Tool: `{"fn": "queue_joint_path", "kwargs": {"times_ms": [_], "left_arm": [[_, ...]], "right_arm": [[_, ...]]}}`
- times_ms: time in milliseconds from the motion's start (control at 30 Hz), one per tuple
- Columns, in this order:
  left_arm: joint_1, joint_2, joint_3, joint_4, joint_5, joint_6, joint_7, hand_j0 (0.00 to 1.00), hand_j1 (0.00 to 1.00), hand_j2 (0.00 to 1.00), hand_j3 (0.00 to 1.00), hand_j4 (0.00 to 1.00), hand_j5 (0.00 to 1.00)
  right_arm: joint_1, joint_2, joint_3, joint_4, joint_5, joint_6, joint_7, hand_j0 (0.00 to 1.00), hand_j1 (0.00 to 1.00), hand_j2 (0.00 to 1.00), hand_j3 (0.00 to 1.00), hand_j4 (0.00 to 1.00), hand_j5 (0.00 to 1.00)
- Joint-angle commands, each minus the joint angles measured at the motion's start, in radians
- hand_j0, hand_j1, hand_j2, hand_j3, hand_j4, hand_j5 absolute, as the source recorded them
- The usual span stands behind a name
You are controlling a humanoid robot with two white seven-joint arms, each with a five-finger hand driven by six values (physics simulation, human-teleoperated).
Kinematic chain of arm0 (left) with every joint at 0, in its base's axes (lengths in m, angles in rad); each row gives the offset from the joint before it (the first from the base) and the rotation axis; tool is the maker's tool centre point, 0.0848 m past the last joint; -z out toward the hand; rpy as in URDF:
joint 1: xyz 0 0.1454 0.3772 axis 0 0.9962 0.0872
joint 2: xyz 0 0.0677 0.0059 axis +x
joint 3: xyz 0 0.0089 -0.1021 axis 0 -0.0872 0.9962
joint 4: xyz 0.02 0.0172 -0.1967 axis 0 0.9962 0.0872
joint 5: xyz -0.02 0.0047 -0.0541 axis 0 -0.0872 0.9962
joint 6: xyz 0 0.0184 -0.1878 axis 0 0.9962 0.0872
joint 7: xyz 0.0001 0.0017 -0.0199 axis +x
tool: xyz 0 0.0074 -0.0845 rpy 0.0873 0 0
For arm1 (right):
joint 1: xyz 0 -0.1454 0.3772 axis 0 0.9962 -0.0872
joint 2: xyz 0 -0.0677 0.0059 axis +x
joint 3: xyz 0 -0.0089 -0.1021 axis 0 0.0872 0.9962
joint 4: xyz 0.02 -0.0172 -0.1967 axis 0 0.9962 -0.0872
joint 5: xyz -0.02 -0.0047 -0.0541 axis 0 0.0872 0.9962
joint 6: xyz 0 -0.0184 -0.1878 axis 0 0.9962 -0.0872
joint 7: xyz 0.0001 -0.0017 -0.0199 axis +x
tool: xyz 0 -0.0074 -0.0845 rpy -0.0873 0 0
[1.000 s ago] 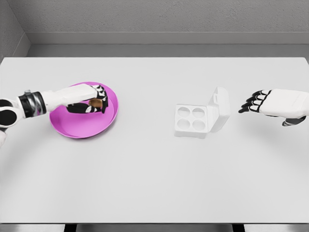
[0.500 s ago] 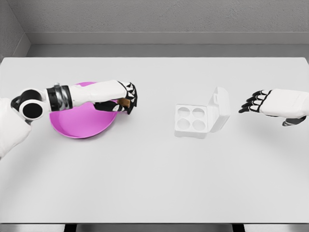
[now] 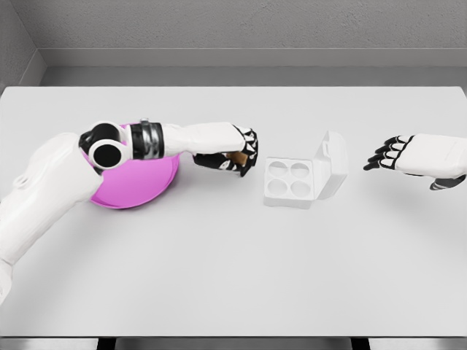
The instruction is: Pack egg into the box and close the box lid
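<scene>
The left hand (image 3: pixel 232 152), fingers curled around the small brown egg (image 3: pixel 235 156), has carried it off the round magenta plate (image 3: pixel 139 186) toward three o'clock. It now hangs just beside the open white four-cup box (image 3: pixel 290 180), so placing looks next. The right hand (image 3: pixel 412 157) waits at the box's three o'clock, fingers relaxed, empty.

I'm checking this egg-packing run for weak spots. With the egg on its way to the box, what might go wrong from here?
1. The left hand grips the egg in curled fingers that mostly hide it; it might slip or release off-centre and miss a cup of the box.
2. The hand is close to the box's left edge and might nudge it.
3. The lid stands open near the right hand; closing could shove the box.
</scene>
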Motion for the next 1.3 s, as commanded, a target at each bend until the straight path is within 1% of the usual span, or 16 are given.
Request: {"fn": "queue_joint_path", "kwargs": {"times_ms": [0,133,300,400,467,533,600,767,800,900,933,967,1200,1267], "left_arm": [[-0.002,-0.050,-0.012,0.035,-0.003,0.004,0.002,0.23,0.23,0.23,0.23,0.23,0.23],[-0.032,-0.095,-0.012,0.038,-0.005,0.004,0.001,0.23,0.23,0.23,0.23,0.23,0.23],[-0.040,-0.122,-0.020,0.043,-0.005,0.004,0.001,0.23,0.23,0.23,0.23,0.23,0.23],[-0.063,-0.165,-0.021,0.125,-0.006,0.004,0.002,0.23,0.23,0.23,0.23,0.23,0.23],[-0.071,-0.171,-0.021,0.153,-0.006,0.004,0.002,0.23,0.23,0.23,0.23,0.23,0.23],[-0.074,-0.191,-0.021,0.201,-0.008,0.004,0.002,0.23,0.23,0.23,0.23,0.23,0.23],[-0.075,-0.219,-0.021,0.245,-0.045,0.004,0.002,0.23,0.23,0.23,0.23,0.23,0.23],[-0.083,-0.260,-0.021,0.260,-0.071,0.004,0.002,0.24,0.24,0.24,0.24,0.24,0.24],[-0.089,-0.276,-0.021,0.290,-0.071,0.004,0.002,0.24,0.24,0.24,0.24,0.24,0.24],[-0.097,-0.302,-0.020,0.314,-0.069,0.004,0.004,0.24,0.24,0.24,0.24,0.24,0.24],[-0.098,-0.316,-0.020,0.345,-0.069,0.004,0.005,0.24,0.24,0.24,0.24,0.24,0.24],[-0.103,-0.328,-0.020,0.357,-0.069,0.004,0.007,0.24,0.24,0.24,0.24,0.24,0.24],[-0.107,-0.342,-0.018,0.374,-0.071,0.004,0.008,0.25,0.25,0.25,0.25,0.25,0.25],[-0.113,-0.359,-0.018,0.406,-0.072,0.004,0.008,0.25,0.25,0.25,0.25,0.25,0.25]], "right_arm": [[0.000,-0.001,0.000,0.000,-0.003,0.002,0.000,1.00,1.00,1.00,1.00,1.00,1.00],[0.000,-0.001,0.000,0.000,-0.003,0.002,0.000,1.00,1.00,1.00,1.00,1.00,1.00],[0.000,-0.001,0.000,0.000,-0.003,0.002,0.000,1.00,1.00,1.00,1.00,1.00,1.00],[0.000,-0.001,0.000,0.000,-0.003,0.002,0.000,1.00,1.00,1.00,1.00,1.00,1.00],[0.000,-0.001,0.000,0.000,-0.003,0.002,0.000,1.00,1.00,1.00,1.00,1.00,1.00],[0.000,-0.001,0.000,0.000,-0.003,0.002,0.000,1.00,1.00,1.00,1.00,1.00,1.00],[0.000,-0.001,0.000,0.001,-0.003,0.002,0.000,1.00,1.00,1.00,1.00,1.00,1.00],[-0.002,-0.001,-0.002,0.001,-0.003,0.002,0.000,1.00,1.00,1.00,1.00,1.00,1.00],[-0.002,-0.001,-0.002,0.000,-0.003,0.002,0.000,1.00,1.00,1.00,1.00,1.00,1.00],[-0.002,-0.001,-0.002,0.000,-0.003,0.002,0.000,1.00,1.00,1.00,1.00,1.00,1.00],[-0.002,-0.001,-0.002,0.000,-0.003,0.002,0.000,1.00,1.00,1.00,1.00,1.00,1.00],[-0.003,0.000,-0.002,0.000,-0.003,0.002,0.000,1.00,1.00,1.00,1.00,1.00,1.00],[-0.003,-0.001,0.001,0.006,-0.003,0.002,0.000,1.00,1.00,1.00,1.00,1.00,1.00],[-0.003,-0.001,0.000,0.006,-0.003,0.002,0.000,1.00,1.00,1.00,1.00,1.00,1.00]]}}
